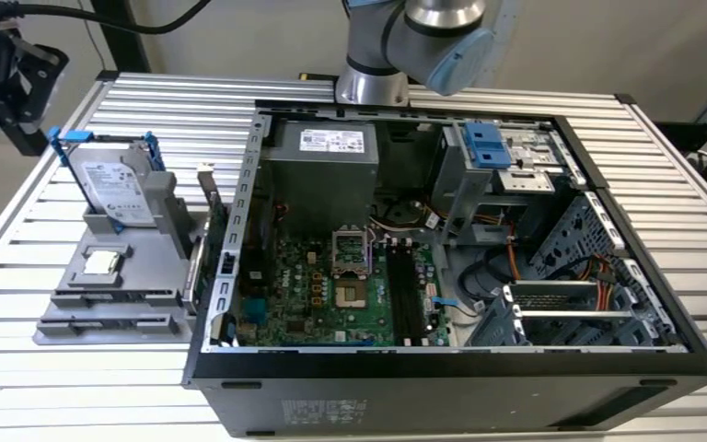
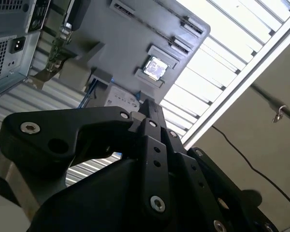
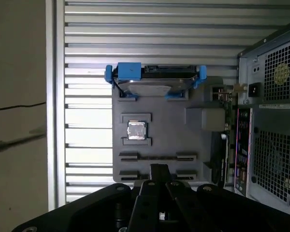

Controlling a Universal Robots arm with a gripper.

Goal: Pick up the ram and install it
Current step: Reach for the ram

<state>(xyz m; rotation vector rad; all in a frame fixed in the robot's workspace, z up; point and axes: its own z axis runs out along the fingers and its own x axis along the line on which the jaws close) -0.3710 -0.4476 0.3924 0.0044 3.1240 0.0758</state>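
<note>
End effector (image 3: 158, 170) above grey parts tray (image 3: 164, 121) on slatted tabletop (image 3: 87, 29), pointing down at tray's slotted end, beside PC case (image 3: 270, 121) rear; fingers (image 2: 151, 118) clenched together. Ram: location can't tell.

ram (image 1: 399, 293) | thin dark stick | on edge in motherboard slot, beside processor socket

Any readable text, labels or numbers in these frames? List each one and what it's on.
Nothing can be quoted; all the print is too small to read.
power supply label, white, in the exterior view: unreadable.
hard drive label, exterior view: unreadable.
case front sticker, exterior view: unreadable.
case rear label, first wrist view: unreadable.
</note>
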